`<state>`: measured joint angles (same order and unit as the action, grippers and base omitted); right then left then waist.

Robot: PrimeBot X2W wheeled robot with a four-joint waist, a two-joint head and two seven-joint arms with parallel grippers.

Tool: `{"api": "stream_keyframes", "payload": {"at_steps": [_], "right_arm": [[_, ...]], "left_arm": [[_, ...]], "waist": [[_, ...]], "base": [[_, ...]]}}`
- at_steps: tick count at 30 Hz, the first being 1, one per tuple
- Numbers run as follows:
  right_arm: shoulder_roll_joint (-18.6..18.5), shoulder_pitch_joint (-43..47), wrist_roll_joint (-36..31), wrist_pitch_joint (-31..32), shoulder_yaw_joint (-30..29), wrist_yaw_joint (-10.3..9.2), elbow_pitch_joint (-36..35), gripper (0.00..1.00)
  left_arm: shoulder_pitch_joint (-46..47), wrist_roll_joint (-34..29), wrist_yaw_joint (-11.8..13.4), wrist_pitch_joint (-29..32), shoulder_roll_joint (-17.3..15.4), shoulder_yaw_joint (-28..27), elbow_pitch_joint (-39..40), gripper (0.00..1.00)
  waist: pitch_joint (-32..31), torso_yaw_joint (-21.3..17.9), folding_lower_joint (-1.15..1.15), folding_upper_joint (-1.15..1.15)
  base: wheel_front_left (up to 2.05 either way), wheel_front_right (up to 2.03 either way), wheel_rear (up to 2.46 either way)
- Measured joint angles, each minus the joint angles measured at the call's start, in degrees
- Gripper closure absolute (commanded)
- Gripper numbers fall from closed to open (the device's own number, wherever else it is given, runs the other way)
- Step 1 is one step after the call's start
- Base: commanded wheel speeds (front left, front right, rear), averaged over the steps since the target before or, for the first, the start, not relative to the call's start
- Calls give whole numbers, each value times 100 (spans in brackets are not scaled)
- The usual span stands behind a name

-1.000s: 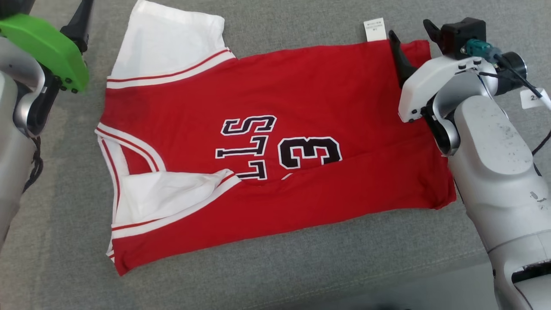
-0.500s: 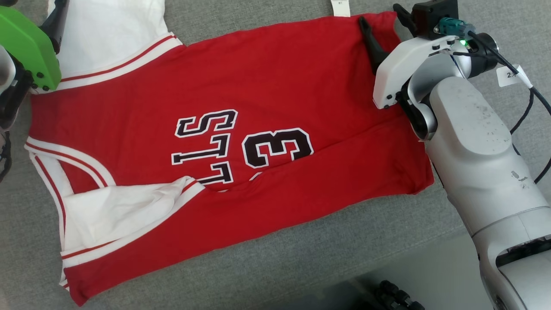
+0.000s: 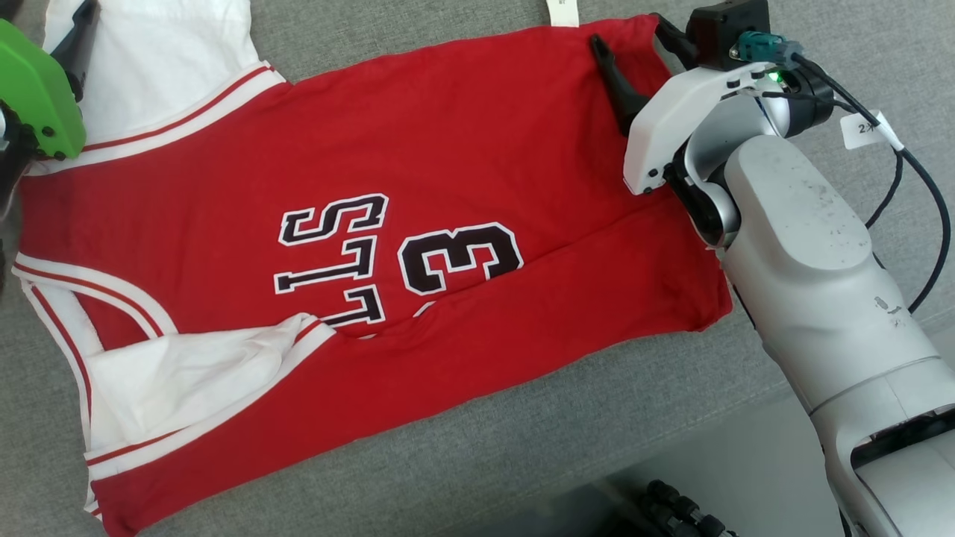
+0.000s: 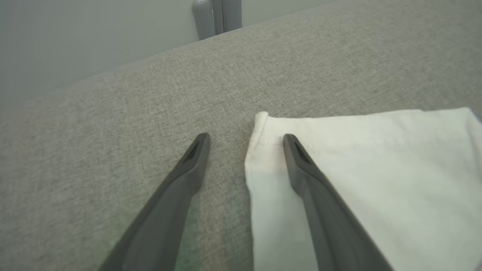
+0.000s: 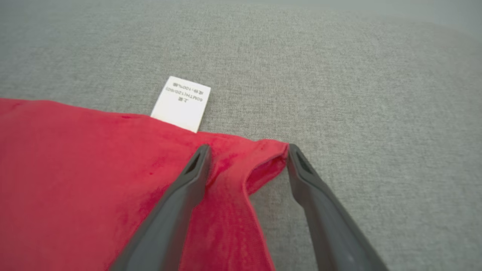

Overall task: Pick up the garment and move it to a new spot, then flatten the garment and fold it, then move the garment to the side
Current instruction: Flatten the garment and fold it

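The garment is a red jersey with white sleeves, black lettering and a "3". It lies on the grey cloth surface with its near side folded over the front. My right gripper is open at its far right hem corner. In the right wrist view the right gripper straddles that red corner, beside a white care label. My left gripper, under a green cover, is at the far left. In the left wrist view the left gripper stands open astride the edge of the white sleeve.
The surface's near edge runs along the lower right, with pale floor and a dark wheeled part below it. A black cable with a paper tag hangs off my right wrist. A grey post stands beyond the far edge.
The camera has swung, so the whole picture slid left. My left gripper has come down onto the white sleeve's edge. Both grippers stay open.
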<state>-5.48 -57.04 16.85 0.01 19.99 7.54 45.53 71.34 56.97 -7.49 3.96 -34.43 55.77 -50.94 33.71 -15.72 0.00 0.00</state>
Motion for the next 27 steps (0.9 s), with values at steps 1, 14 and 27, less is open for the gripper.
{"api": "stream_keyframes", "payload": {"at_steps": [1, 14, 27], "right_arm": [[-15, 0, 32, 14, 3, 0, -12, 7], [-244, -77, 149, -322, -135, 0, -49, 100], [-633, 443, 232, -1062, -236, -1, 230, 100]], "left_arm": [[12, 27, 0, 51, 7, 57, 9, 33], [153, 642, -4, -703, 158, 176, 136, 100], [-495, 1282, -4, -1697, 5, 326, 1432, 100]], "waist": [[-5, 2, 0, 0], [-102, 296, 0, 0], [-602, 855, -1, 0]], "base": [[0, 0, 0], [0, 0, 0], [0, 0, 0]]}}
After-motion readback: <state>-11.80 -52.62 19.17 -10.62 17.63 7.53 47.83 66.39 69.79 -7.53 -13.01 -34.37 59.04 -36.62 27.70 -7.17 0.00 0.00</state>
